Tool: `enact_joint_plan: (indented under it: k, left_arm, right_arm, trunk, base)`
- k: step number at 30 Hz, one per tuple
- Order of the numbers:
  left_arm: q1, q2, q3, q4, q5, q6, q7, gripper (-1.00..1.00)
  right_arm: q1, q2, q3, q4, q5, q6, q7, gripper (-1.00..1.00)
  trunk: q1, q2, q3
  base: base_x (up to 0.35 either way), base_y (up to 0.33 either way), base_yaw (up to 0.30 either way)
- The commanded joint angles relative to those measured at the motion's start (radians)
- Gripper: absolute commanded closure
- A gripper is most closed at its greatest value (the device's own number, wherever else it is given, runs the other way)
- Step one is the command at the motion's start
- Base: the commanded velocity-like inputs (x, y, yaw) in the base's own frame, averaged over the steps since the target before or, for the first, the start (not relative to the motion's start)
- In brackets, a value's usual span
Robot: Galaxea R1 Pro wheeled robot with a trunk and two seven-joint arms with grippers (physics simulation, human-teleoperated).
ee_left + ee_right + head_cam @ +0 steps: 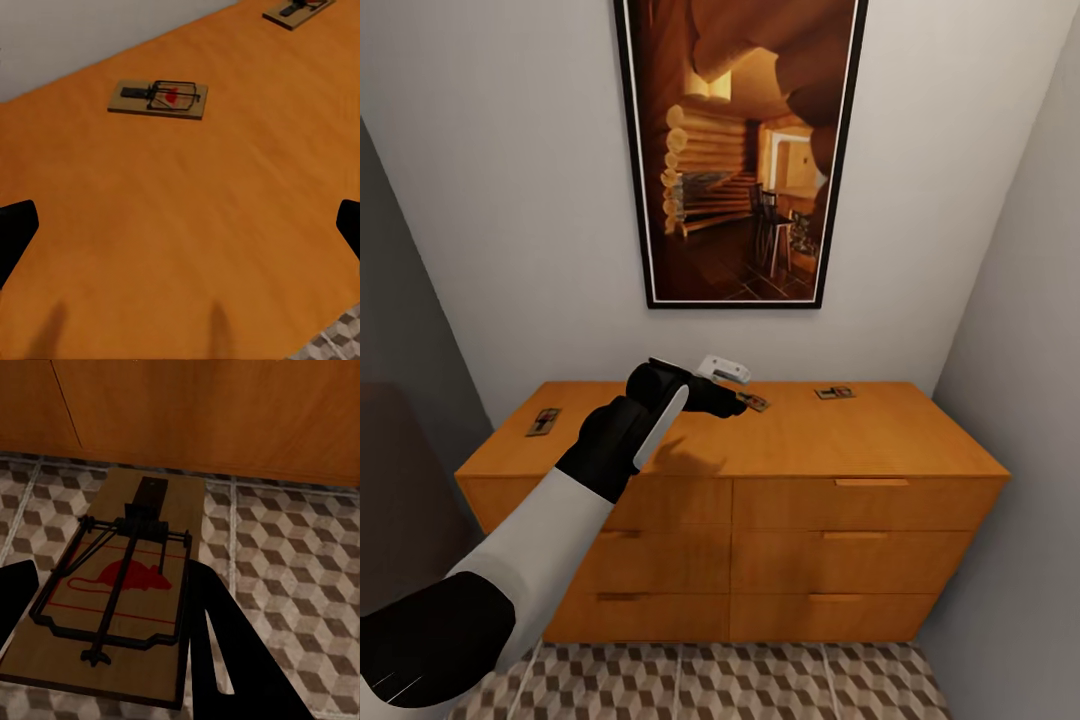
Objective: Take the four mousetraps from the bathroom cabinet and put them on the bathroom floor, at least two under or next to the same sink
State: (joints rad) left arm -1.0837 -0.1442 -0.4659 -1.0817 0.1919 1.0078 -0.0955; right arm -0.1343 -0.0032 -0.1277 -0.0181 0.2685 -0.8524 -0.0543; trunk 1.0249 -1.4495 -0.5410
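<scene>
Right end effector (105, 660) pinches a mousetrap (112, 585) low over the bathroom floor (285, 555). Left end effector (180, 225), fingers spread, hangs over the cabinet (790, 440) surface; middle trap (157, 100) lies just beyond it, long axis left-right. Left arm nearer.

No readable text, labels or numbers anywhere.

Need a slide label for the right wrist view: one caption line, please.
Right gripper holds a mousetrap, printed with a red mouse, above the cube-patterned bathroom floor near the orange-wood cabinet.
</scene>
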Motion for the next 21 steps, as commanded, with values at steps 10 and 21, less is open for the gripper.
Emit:
enact_joint_plan:
  k: [10, 21]
  left_arm:
    - [0.001, -0.001, 0.002, 0.016, -0.002, 0.0, 0.003, -1.0]
    - [0.001, -0.009, 0.039, 0.007, 0.0, -0.003, 0.186, -1.0]
  right_arm:
    - [-0.001, 0.001, -0.006, 0.001, 0.011, -0.001, -0.006, 1.0]
    - [-0.001, 0.0, -0.005, 0.001, 0.011, 0.0, -0.006, 1.0]
  trunk:
    - [0.0, -0.001, -0.001]
    - [0.0, -0.001, -0.001]
  base:
    - [0.024, -0.002, 0.0]
    - [0.0, 0.0, 0.0]
